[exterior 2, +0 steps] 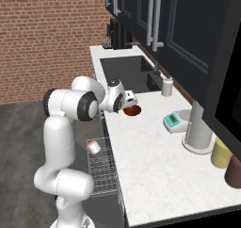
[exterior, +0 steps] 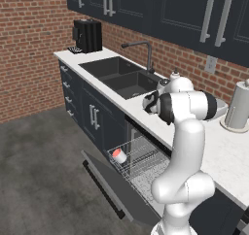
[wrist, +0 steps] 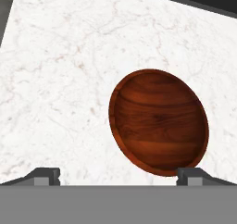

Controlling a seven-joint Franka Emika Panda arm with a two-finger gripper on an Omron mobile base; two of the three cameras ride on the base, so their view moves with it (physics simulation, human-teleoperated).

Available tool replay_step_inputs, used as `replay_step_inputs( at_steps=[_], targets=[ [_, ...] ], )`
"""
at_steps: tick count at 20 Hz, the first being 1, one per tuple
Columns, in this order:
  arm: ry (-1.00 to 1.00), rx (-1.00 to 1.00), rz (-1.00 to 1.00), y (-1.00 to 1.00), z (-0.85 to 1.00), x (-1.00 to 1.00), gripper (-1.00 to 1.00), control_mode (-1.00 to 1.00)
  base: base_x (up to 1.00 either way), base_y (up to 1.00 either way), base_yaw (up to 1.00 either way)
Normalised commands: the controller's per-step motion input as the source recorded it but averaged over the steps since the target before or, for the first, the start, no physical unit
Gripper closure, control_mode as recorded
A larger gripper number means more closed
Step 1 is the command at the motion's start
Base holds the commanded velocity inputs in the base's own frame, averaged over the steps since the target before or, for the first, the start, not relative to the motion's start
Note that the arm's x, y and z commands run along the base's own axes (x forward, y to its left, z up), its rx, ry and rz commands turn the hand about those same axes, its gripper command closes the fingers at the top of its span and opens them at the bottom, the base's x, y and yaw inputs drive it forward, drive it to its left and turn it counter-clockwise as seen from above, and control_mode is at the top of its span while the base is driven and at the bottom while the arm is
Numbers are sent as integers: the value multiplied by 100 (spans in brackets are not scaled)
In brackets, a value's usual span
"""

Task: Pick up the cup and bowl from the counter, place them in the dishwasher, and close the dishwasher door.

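Bowl (wrist: 158, 122), reddish-brown, upright on counter (wrist: 55, 79): lies centre-right of the hand view, offset toward the right finger; fingers (wrist: 190, 174) spread wide apart, empty, above it.

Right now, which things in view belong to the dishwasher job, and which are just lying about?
Job:
cup, in the rack
bowl, on the counter
dishwasher door, down
open gripper, over the bowl

Lying about:
kitchen scale
paper towel roll
yellow jar
maroon jar
coffee machine
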Motion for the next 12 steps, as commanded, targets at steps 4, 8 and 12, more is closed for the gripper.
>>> replay_step_inputs(
  at_steps=[4, 8, 12],
  targets=[
    [0, 0, 3, -7, -15, 18, -100, -100, 0, 0, 0],
    [0, 0, 5, -14, -17, 17, -100, -100, 0, 0, 0],
    [0, 0, 4, 0, -17, 21, -100, -100, 0, 0, 0]
  ],
)
